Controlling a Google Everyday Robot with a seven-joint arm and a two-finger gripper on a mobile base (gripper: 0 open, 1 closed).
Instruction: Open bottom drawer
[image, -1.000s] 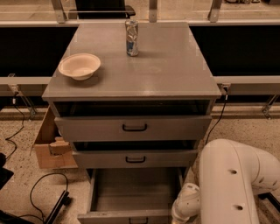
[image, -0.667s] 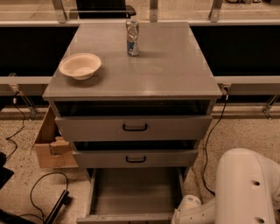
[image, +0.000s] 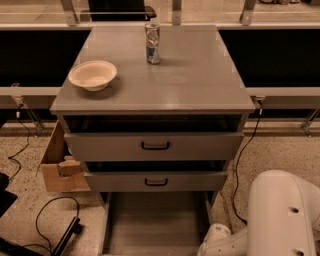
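Arm (image: 280, 215) low right, pincer unseen

Robotics lab
Cables (image: 243, 150) are trailing over speckled floor (image: 282, 150) by a grey cabinet (image: 170, 80); a white robot arm (image: 280, 215) is leaning in, gripper hiding below the edge.

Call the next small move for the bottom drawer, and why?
Likely back the arm away from the cabinet and stop. The bottom drawer stands pulled far out, its plain grey inside showing down to the picture's lower edge, so more pulling seems unneeded. The gripper is out of view; only the white arm shows at lower right, beside the drawer's right side.
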